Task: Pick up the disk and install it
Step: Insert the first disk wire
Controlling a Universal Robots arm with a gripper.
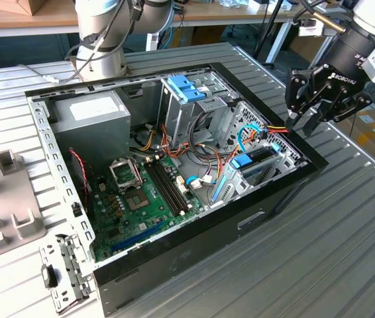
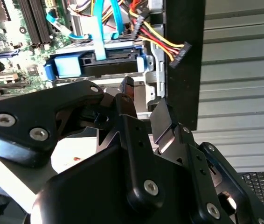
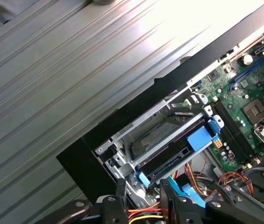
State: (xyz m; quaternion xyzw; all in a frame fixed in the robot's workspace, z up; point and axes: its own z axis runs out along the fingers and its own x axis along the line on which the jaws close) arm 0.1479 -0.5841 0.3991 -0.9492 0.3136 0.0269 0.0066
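Hovering end effector (image 1: 311, 119) (empty), disk (image 1: 257, 162) seated in case (image 1: 267, 199)

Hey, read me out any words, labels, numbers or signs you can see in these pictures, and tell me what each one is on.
No text can be quoted with confidence.
Gripper: white lettering on its black body, a maker's mark, too small to spell out.
Power supply: white sticker on top, print too small to read.
Motherboard: tiny white markings, unreadable.
Disk in its bay: no legible label faces the cameras.
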